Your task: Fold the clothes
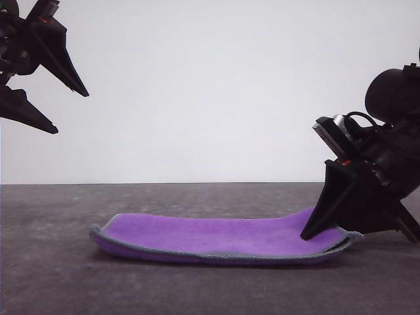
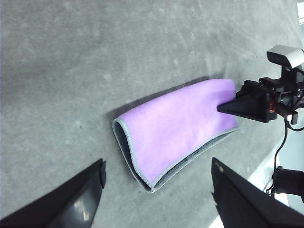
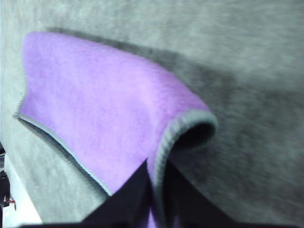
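Note:
The clothes [image 1: 216,236] are one small cloth lying folded over on the dark table, purple face up, with a grey stitched edge. The fold's rounded loop is along its back long side. My right gripper [image 1: 306,234] is down at the cloth's right end, shut on the edge of both layers. In the right wrist view the grey edge [image 3: 164,142] runs down between the two fingers [image 3: 128,194]. My left gripper [image 1: 71,113] hangs open high at the left, well clear of the cloth [image 2: 175,123]. Its fingers [image 2: 80,199] are spread wide.
The dark grey table [image 1: 52,282] stretches around the cloth, with a white wall [image 1: 210,85] behind its far edge. The table's edge [image 2: 259,178] lies close beyond the right arm, and a cable [image 2: 284,142] hangs there.

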`<state>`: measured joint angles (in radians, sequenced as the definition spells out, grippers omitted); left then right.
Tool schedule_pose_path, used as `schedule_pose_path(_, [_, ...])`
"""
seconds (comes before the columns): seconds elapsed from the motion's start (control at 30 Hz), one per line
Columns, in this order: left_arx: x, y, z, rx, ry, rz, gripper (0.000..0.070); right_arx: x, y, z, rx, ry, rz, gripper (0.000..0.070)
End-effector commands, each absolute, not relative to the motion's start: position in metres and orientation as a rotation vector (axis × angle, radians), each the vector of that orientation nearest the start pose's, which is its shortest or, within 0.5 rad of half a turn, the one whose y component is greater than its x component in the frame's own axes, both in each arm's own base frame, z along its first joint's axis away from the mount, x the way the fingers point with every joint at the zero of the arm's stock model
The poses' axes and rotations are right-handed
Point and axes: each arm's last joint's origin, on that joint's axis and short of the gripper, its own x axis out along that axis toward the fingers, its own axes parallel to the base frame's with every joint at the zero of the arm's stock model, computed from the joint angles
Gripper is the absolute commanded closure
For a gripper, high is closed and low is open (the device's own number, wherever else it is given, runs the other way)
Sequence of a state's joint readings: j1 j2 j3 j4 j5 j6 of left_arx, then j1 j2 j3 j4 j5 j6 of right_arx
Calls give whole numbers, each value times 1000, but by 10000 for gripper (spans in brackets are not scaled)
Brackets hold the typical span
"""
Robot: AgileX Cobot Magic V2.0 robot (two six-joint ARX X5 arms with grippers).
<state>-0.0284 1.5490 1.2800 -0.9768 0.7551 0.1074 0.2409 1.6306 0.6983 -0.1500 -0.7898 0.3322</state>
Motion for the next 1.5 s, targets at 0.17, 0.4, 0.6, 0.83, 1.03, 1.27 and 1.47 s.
schedule_pose_path(0.17, [298,-28,279,-363,1139,-738,265,264,107,135,667,1191,884,700])
schedule_pose_path(0.4, [298,-28,279,-363,1138,-739,265,263,146,149,661,1126,974,700])
schedule_pose_path(0.6, [298,-28,279,-363,1138,-739,265,261,174,164,611,1093,1002,700])
schedule_pose_path(0.83, [298,-28,279,-362,1137,-739,265,262,190,176,602,1070,1013,700])
schedule_pose_path(1.03, [298,-28,279,-362,1137,-739,265,261,200,171,600,1100,1014,700])
schedule_pose_path(1.27, [298,-28,279,-362,1137,-739,265,265,219,167,584,1124,1043,700])
schedule_pose_path(1.47, [298,-28,279,-362,1137,-739,265,267,224,174,581,1107,1068,663])
